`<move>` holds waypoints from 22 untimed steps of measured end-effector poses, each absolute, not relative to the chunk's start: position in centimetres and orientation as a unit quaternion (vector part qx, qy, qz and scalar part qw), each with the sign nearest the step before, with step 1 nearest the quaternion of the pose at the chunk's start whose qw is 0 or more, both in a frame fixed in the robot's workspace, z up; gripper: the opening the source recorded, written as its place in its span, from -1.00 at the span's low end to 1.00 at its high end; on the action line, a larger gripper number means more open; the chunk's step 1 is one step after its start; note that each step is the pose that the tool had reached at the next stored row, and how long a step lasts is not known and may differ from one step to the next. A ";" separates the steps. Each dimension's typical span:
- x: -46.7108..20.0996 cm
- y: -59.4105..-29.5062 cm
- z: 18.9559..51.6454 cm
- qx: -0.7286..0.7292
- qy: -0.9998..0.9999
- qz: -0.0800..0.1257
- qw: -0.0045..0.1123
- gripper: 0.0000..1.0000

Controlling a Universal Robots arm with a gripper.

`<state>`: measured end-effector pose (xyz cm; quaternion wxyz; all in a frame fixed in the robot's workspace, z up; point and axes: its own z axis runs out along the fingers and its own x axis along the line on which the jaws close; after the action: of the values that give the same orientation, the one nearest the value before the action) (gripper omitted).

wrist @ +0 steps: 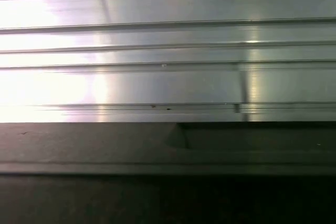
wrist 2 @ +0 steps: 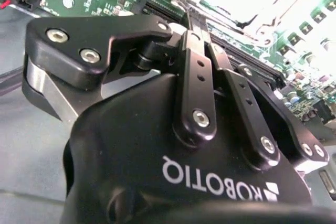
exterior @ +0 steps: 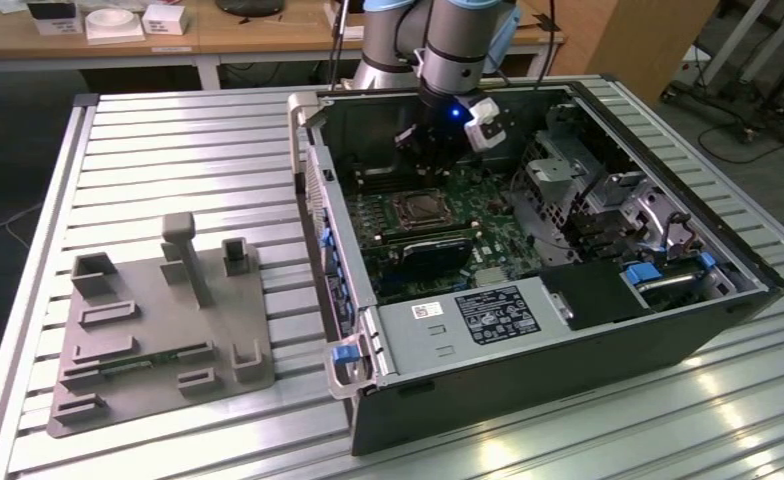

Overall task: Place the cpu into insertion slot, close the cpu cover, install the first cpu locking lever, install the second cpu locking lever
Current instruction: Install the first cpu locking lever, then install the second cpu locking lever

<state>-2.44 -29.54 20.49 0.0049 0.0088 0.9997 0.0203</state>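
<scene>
My gripper (wrist 2: 190,17) fills the second wrist view, fingers pressed together and holding nothing, tips just beside the socket (exterior: 423,208) inside the case (exterior: 552,340). I judge the chip seated; cover and levers' state is unclear.

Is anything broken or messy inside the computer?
Nothing stands out. The computer case lies open on the slatted table, the insertion slot looks tidy, and the gripper hangs just above the board.
</scene>
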 end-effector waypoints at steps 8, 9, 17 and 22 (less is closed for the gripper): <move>-2.4 -29.9 20.5 0.009 1.000 0.020 0.005 -0.79; -2.4 -29.9 20.5 0.009 1.000 0.020 0.005 -0.79; -2.4 -30.2 20.5 0.009 1.000 0.020 0.005 -0.79; -2.4 -30.7 20.5 0.009 1.000 0.017 0.005 -0.79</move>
<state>-2.45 -30.72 20.52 0.0050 0.0088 0.9998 0.0169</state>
